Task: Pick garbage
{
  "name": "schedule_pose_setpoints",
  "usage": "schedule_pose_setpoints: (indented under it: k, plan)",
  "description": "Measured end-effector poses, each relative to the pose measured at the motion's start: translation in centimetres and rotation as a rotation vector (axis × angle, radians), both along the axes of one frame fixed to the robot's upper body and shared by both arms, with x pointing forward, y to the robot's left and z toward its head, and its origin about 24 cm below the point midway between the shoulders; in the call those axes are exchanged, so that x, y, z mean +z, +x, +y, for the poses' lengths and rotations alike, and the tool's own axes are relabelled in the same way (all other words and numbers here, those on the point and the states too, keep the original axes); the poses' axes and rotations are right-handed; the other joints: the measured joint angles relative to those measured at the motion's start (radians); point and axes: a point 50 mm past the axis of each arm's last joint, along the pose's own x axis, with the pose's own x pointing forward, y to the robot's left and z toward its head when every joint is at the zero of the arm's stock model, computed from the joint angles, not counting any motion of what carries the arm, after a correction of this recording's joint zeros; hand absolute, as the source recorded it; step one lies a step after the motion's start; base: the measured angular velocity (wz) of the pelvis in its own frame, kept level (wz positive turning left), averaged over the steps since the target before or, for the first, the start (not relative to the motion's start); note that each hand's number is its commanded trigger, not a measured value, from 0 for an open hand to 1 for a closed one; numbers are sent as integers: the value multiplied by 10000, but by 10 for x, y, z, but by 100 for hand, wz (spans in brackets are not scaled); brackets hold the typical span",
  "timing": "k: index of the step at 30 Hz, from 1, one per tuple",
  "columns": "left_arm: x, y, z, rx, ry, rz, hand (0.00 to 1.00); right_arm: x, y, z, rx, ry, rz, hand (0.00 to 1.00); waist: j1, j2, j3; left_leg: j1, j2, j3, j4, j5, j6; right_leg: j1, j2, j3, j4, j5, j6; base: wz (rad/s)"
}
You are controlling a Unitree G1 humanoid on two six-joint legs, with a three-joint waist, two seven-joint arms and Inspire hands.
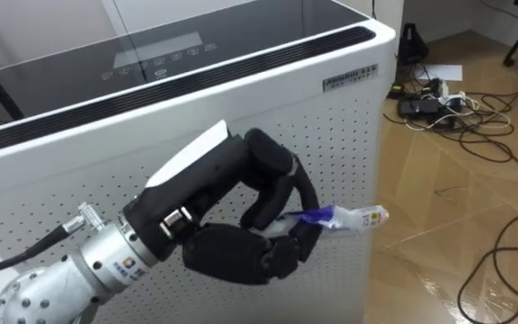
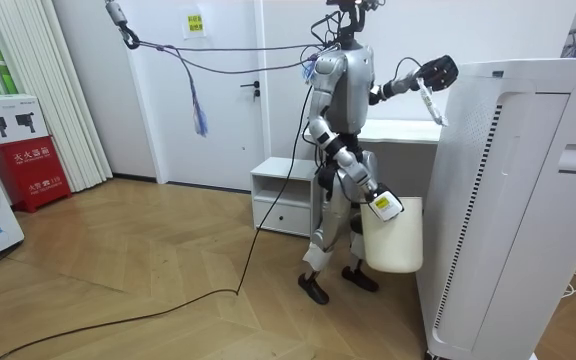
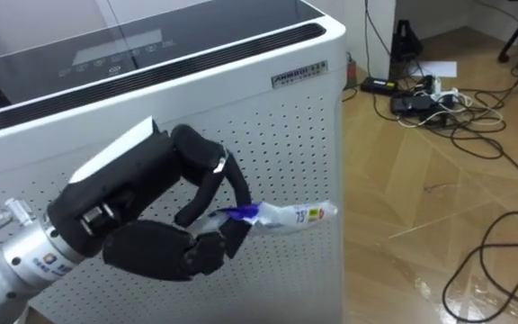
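Wrapper (image 1: 358, 218) x1 pinched in left robot hand (image 1: 209, 193), 1 appliance (image 1: 317, 126) behind

The wrapper (image 1: 353, 218) lies in the left hand (image 1: 232, 247), just before the cabinet (image 1: 241, 99) at twelve o'clock. Cables (image 1: 443, 101) lie on the floor (image 1: 475, 198) at two o'clock.

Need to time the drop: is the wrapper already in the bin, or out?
Out. The left hand pinches the wrapper up by the white appliance; the bin hangs low at the right hand.
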Motion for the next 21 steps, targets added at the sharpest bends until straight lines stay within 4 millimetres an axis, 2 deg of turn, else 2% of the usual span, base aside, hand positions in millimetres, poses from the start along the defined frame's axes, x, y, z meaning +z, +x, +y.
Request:
schedule_pose_setpoints:
  k: [5,7,12,14,16,21]
  plan:
    - [-38,6,4,309,250,1726,100,0,12,5,-89,130,-128,100,-10,-118,124,-487,152,-6,-10,124,-50,-632,44,-195,277,17,-42,0]
    - [-51,8,3,373,317,2253,100,-1,17,8,-98,121,-137,100,-8,-263,214,-621,183,-18,-28,161,-78,-798,60,-247,304,25,-62,0]
    - [-85,10,0,565,423,3632,100,4,28,15,19,248,-521,100,-45,-363,198,-1269,196,-55,-34,292,-49,-1476,73,-312,436,59,-118,3]
    - [-102,9,-2,635,602,4327,100,1,32,18,138,162,-442,100,-56,-469,202,-1307,197,-48,-48,296,-48,-1537,61,-345,462,59,-117,0]
    - [-111,7,-4,588,844,4651,100,1,37,24,267,230,-475,100,-59,-557,184,-1471,191,-155,-43,328,-72,-1687,77,-436,485,58,-118,5]
    - [-136,2,-9,514,1024,5694,100,7,54,29,242,323,-737,100,45,-719,215,-1816,234,-219,7,448,-88,-2071,103,-517,696,51,-135,7]
